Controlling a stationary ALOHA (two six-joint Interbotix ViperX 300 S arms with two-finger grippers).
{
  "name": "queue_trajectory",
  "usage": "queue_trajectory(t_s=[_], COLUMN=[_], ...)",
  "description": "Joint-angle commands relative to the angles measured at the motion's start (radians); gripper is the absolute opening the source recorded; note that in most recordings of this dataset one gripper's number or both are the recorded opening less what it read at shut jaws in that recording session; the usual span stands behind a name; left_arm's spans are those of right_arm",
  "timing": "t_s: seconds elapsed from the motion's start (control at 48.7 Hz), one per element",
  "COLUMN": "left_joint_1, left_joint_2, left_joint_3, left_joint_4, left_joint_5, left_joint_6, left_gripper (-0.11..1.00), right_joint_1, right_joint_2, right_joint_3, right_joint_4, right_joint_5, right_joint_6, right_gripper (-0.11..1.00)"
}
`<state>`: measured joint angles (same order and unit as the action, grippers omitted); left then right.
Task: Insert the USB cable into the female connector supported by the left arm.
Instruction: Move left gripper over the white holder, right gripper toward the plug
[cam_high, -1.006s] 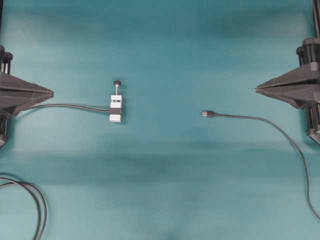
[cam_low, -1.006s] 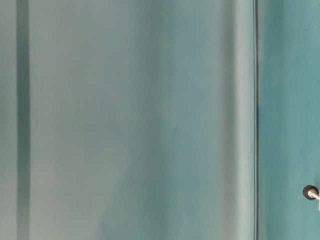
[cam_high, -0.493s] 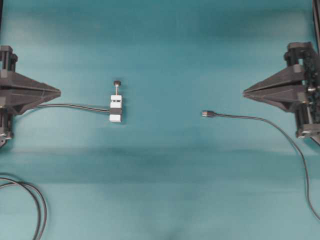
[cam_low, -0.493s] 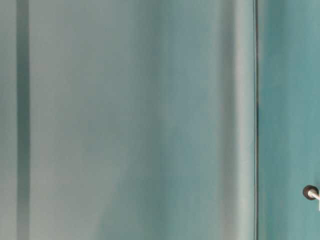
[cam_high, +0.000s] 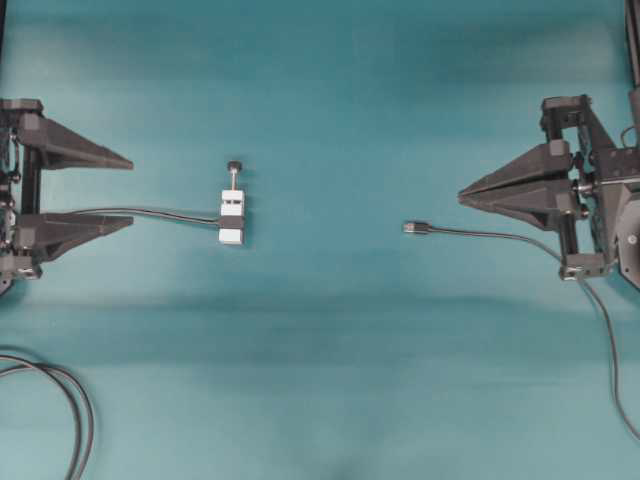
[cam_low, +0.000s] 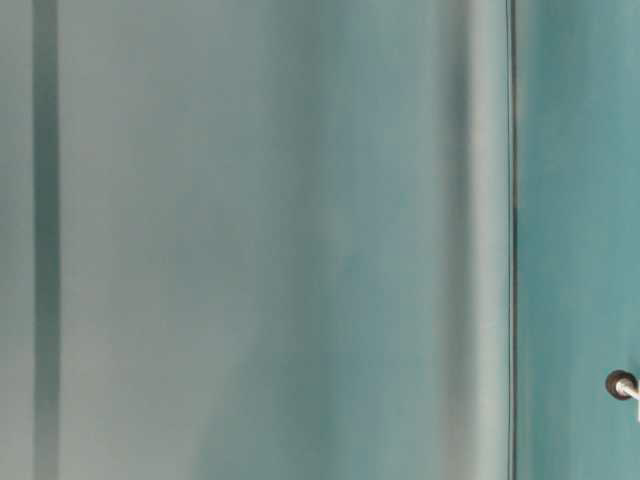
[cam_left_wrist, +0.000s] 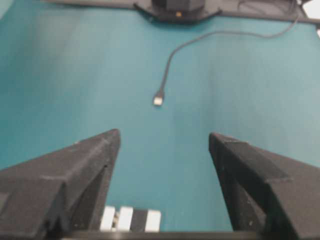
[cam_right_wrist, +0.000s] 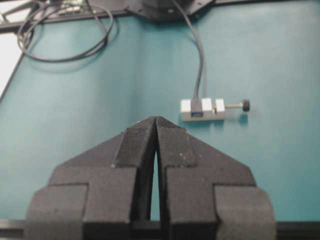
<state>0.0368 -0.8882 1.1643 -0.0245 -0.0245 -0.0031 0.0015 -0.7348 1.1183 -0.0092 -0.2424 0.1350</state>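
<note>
The USB cable (cam_high: 520, 240) lies on the teal table with its silvery-tipped plug (cam_high: 413, 228) pointing left; the left wrist view shows the plug (cam_left_wrist: 158, 100) far ahead. The female connector (cam_high: 232, 218), in its white block with a black-knobbed screw (cam_high: 233, 166), rests left of centre. My left gripper (cam_high: 130, 192) is open and holds nothing, its fingertips well left of the block (cam_left_wrist: 131, 219). My right gripper (cam_high: 462, 196) is shut and empty, up and right of the plug. In the right wrist view the shut gripper (cam_right_wrist: 156, 120) points toward the block (cam_right_wrist: 202, 110).
A looped pair of black cables (cam_high: 75, 405) lies at the front left corner, also visible in the right wrist view as loops (cam_right_wrist: 65, 40). The table-level view shows only blurred teal and the screw knob (cam_low: 620, 384) at its right edge.
The left gripper has opened wide and moved right toward the block. The right gripper has moved left toward the plug, staying shut. Cable and connector have not moved.
</note>
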Motion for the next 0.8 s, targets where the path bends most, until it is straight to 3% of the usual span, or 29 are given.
queue_trajectory(t_s=[0.0,0.267,0.595,0.78], left_joint_1=[0.002,0.002,0.0,0.0], left_joint_2=[0.005,0.009,0.107,0.164], left_joint_3=[-0.003,0.067,0.084,0.103], left_joint_4=[-0.002,0.003,0.003,0.014], left_joint_5=[0.008,-0.054,-0.11,-0.1], left_joint_6=[0.0,0.005,0.018,0.1], left_gripper=[0.79,0.8,0.85,0.86], right_joint_1=[0.0,-0.011,-0.018,-0.018], right_joint_2=[0.028,0.192,0.365,0.41], right_joint_3=[-0.028,-0.028,-0.026,-0.026], right_joint_4=[-0.002,-0.002,-0.002,-0.002], right_joint_5=[-0.006,-0.02,-0.132,-0.094], right_joint_6=[0.005,0.038,0.063,0.087], right_gripper=[0.0,0.0,0.0,0.0])
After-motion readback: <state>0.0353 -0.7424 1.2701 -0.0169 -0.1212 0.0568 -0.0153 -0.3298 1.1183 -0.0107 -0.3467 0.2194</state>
